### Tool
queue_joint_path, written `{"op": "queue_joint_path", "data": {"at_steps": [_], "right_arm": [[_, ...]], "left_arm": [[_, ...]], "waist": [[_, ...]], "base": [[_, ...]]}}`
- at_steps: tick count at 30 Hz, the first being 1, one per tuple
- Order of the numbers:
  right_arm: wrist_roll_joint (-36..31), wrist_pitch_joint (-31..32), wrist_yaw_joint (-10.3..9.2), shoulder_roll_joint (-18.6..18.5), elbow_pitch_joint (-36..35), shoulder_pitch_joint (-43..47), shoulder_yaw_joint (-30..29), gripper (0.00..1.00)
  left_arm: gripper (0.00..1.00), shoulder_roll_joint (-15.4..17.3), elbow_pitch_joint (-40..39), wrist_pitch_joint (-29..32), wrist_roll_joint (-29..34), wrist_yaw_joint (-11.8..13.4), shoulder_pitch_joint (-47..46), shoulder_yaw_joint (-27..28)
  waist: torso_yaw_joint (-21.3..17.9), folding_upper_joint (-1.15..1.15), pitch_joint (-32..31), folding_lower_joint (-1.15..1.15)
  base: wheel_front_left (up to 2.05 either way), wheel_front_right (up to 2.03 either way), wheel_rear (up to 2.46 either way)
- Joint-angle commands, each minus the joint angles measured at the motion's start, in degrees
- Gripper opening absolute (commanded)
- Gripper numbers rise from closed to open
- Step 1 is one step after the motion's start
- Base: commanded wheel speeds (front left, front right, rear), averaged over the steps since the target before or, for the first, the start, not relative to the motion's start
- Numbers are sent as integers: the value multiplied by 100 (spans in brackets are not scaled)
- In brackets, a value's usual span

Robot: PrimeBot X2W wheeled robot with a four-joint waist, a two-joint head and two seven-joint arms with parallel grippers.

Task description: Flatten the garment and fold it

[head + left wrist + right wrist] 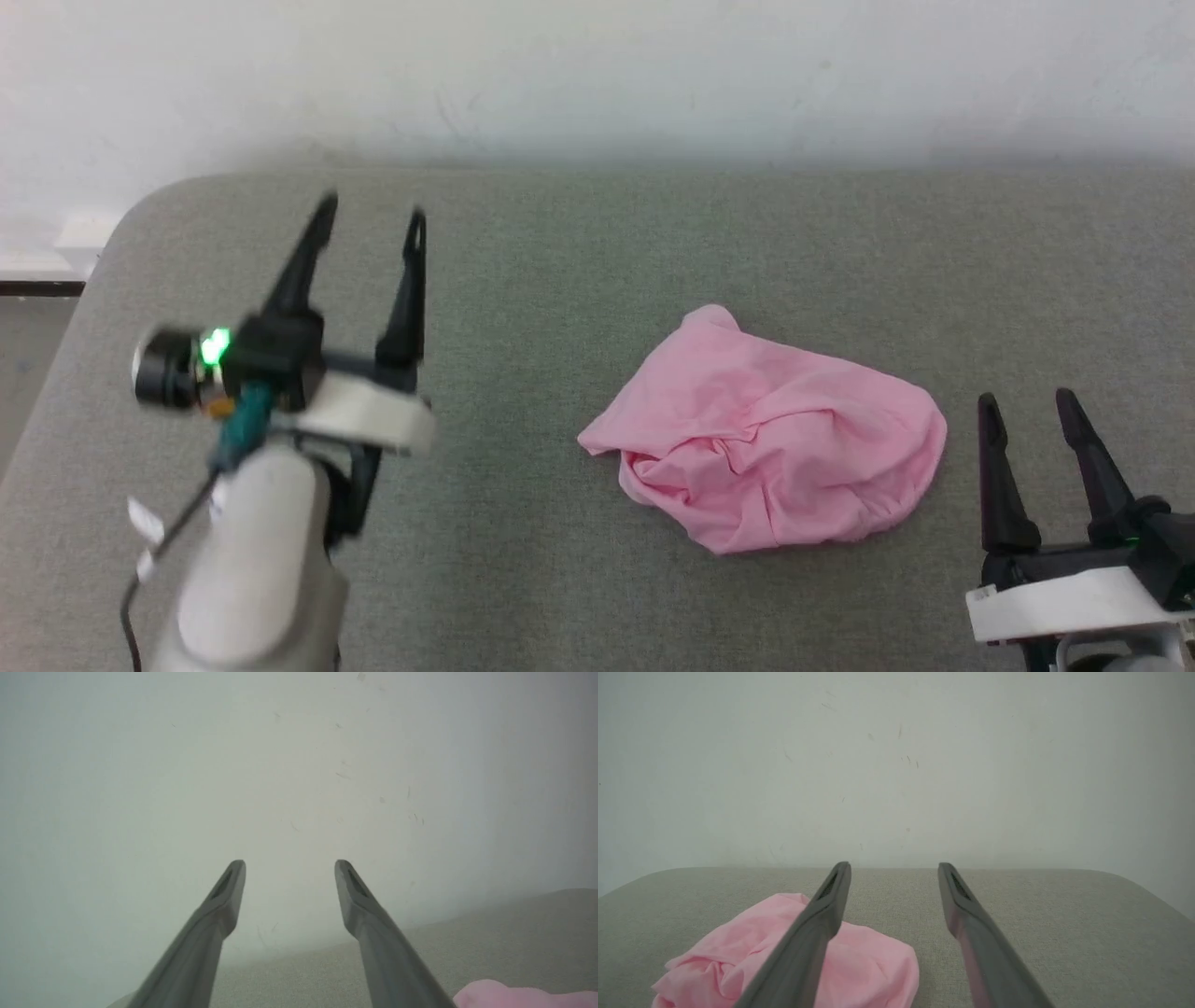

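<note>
Nearest the camera, the right fingers rise from the lower right of the head view, two long dark tapered prongs on a white-and-black wrist, spread apart and holding nothing. At the upper left, the left fingers stand wide apart and empty too, raised on a pale, smooth forearm with a small green light glowing at the wrist.

Between them, right of centre on the worktop, lies the garment: a plain light-pink piece of thin, soft cloth, bunched into a low rounded heap. Deep creases twist across its middle, a pointed lobe juts toward the left and a small bump rises at its far edge. It sits just beside the right fingers, with a strip of bare surface between, and well apart from the left ones.

From the right wrist, the crumpled garment shows at the lower left, partly behind one of the right fingers. From the left wrist, a sliver of the pink garment edges the lower right corner, past the parted left fingers.

The worktop is covered in grey, finely woven fabric and has a rounded far-left corner. Beyond it stands a flat white wall, flecked with small dark scuffs in the wrist views.
</note>
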Motion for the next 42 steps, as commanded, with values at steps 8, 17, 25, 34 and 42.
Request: {"op": "queue_joint_path", "data": {"at_steps": [8,17,25,34,42], "right_arm": [[48,-26,-5,15,-22,-129,34,100],[90,-26,-5,15,-27,-304,48,100],[133,-26,-5,15,-39,-463,77,100],[202,-26,-5,15,-42,-660,118,100],[207,-26,-5,15,-31,-651,64,100]], "left_arm": [[100,253,1703,906,-258,-643,-1928,-827],[100,990,2065,3290,-2921,-663,-3043,-3661],[100,1654,1720,4480,-4275,-664,-3633,-5730],[100,1781,1873,5028,-4508,-664,-3653,-6557],[35,1807,1722,5009,-4137,-664,-3381,-6571]], "waist": [[-270,0,240,-1],[-621,0,508,-1],[-848,0,796,-1],[-1048,0,1097,-1],[-970,0,1082,-1]], "base": [[0,0,0],[0,0,0],[0,0,0],[0,0,0],[0,0,0]]}}
